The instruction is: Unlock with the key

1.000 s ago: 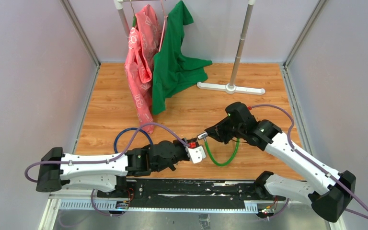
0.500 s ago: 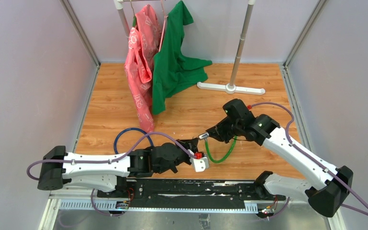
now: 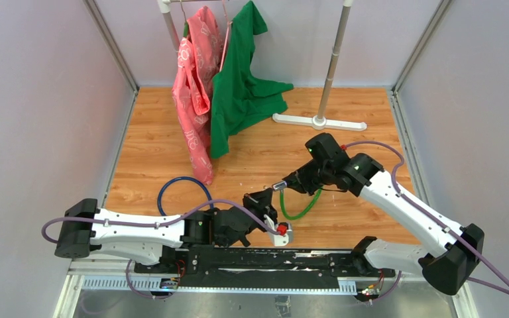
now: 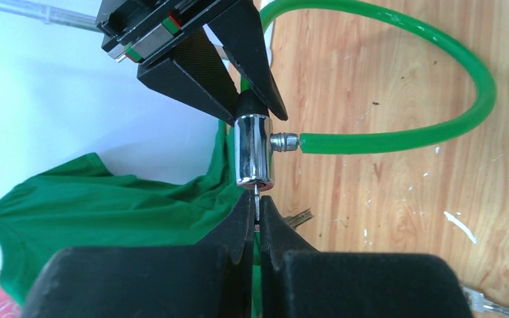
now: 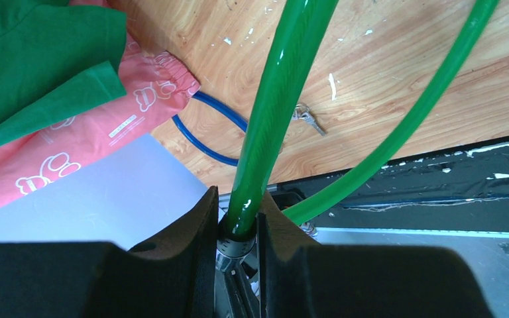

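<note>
My right gripper point(image 3: 290, 183) is shut on the chrome lock cylinder point(image 3: 280, 186) of the green cable lock point(image 3: 299, 207) and holds it above the wooden floor. In the right wrist view my fingers point(image 5: 199, 232) clamp the cylinder point(image 5: 234, 248) where the green cable point(image 5: 272, 106) enters it. My left gripper point(image 4: 257, 204) is shut on a thin key point(image 4: 256, 193). The key's tip meets the lower end of the cylinder point(image 4: 252, 149). In the top view the left gripper point(image 3: 270, 197) sits just left of the lock.
A blue cable loop point(image 3: 182, 189) lies on the floor to the left. Spare keys point(image 5: 307, 118) lie on the wood. A pink garment point(image 3: 195, 86) and a green garment point(image 3: 242, 79) hang from a rack whose white foot point(image 3: 318, 121) stands behind.
My left wrist has rolled; its white mount with the red part swung right and toward the near edge. My right gripper with the lock has stayed in nearly the same place.
</note>
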Tool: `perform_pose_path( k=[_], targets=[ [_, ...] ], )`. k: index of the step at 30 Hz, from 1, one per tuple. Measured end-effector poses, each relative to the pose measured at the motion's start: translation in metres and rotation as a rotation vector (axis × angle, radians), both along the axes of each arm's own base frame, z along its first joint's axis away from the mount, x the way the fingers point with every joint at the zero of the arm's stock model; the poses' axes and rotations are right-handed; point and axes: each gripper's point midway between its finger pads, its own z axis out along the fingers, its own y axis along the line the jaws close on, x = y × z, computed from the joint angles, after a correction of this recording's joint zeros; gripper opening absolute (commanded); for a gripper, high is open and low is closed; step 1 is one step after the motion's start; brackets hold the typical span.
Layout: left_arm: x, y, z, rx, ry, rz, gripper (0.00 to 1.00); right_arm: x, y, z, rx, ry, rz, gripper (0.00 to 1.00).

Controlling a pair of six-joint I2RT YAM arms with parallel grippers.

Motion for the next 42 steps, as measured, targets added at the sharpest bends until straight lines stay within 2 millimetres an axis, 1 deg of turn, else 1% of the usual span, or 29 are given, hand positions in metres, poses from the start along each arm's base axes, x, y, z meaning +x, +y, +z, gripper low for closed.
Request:
perform_pose_path(
  k=[5, 6, 7, 12, 14, 19, 22, 24, 27, 30, 33, 36, 39, 42],
  targets=[
    [0.003, 0.002, 0.006, 0.012, -0.045, 0.016, 0.0, 0.002, 0.002, 0.008, 0.014, -0.011, -0.004, 0.0],
    [0.004, 0.003, 0.007, 0.013, -0.048, 0.02, 0.01, 0.003, 0.002, 0.008, 0.016, -0.012, -0.004, 0.0],
    [0.004, 0.003, 0.007, 0.012, -0.05, 0.023, 0.03, 0.003, 0.002, 0.009, 0.017, -0.012, -0.005, 0.0],
    [0.004, 0.005, 0.009, -0.007, -0.04, 0.038, 0.26, 0.002, 0.003, 0.009, 0.026, -0.007, -0.01, 0.0],
    [0.004, 0.007, 0.013, -0.036, -0.029, 0.044, 0.37, 0.0, 0.004, 0.011, 0.035, -0.002, -0.007, 0.0],
    [0.0, 0.013, 0.032, -0.133, 0.008, 0.035, 0.49, -0.006, 0.005, 0.02, 0.068, -0.01, 0.007, 0.0],
    [-0.002, 0.02, 0.036, -0.159, 0.036, 0.03, 0.63, -0.009, 0.003, 0.024, 0.076, -0.018, 0.01, 0.0],
    [-0.006, 0.023, 0.04, -0.181, 0.072, 0.021, 0.69, -0.012, 0.001, 0.023, 0.071, -0.017, 0.012, 0.0],
    [-0.012, 0.027, 0.049, -0.218, 0.121, -0.004, 0.72, -0.014, -0.002, 0.021, 0.064, -0.013, 0.012, 0.0],
    [-0.015, 0.033, 0.066, -0.297, 0.177, -0.01, 0.73, -0.017, -0.006, 0.015, 0.04, -0.004, 0.016, 0.0],
    [-0.017, 0.039, 0.085, -0.398, 0.263, -0.016, 0.74, -0.018, -0.008, 0.014, 0.029, -0.013, 0.022, 0.0],
    [-0.011, 0.047, 0.1, -0.499, 0.355, 0.013, 0.74, -0.018, -0.01, 0.013, 0.024, -0.02, 0.023, 0.0],
    [-0.005, 0.051, 0.109, -0.582, 0.464, 0.063, 0.72, -0.018, -0.012, 0.013, 0.018, -0.031, 0.023, 0.0],
    [0.005, 0.048, 0.121, -0.676, 0.602, 0.127, 0.72, -0.017, -0.015, 0.013, 0.007, -0.049, 0.024, 0.0]
  ],
)
